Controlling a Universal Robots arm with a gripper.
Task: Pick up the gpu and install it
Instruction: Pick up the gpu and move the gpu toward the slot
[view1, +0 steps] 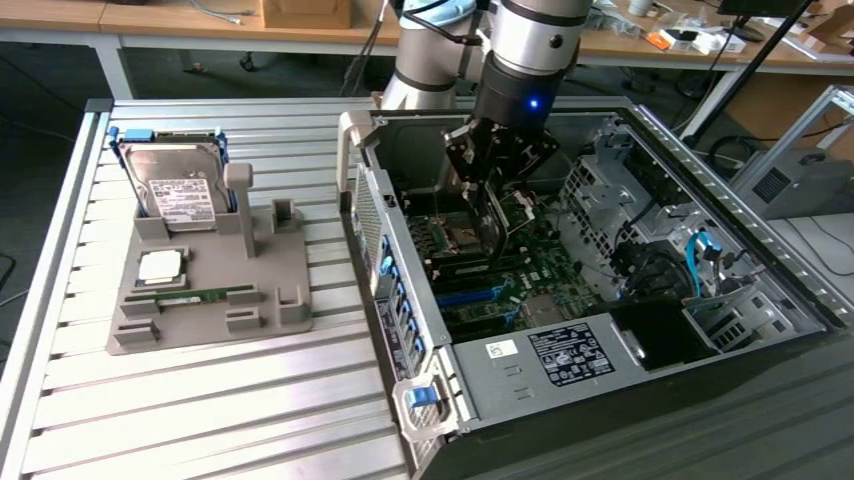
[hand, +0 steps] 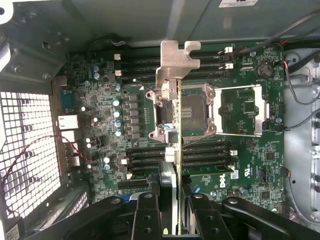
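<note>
the fingers are clamped on the gpu, holding it edge-on inside the open computer case, just above the motherboard by the cpu socket. a hard drive stands in a grey holder on the bench.

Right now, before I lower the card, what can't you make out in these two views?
- Target slot: in the wrist view the gpu, held edge-on in the gripper, covers the strip of motherboard beneath it.
- The gpu's connector edge: exterior view, too small and dark against the motherboard.
- Gap between the gpu and the motherboard: neither view settles it.
</note>
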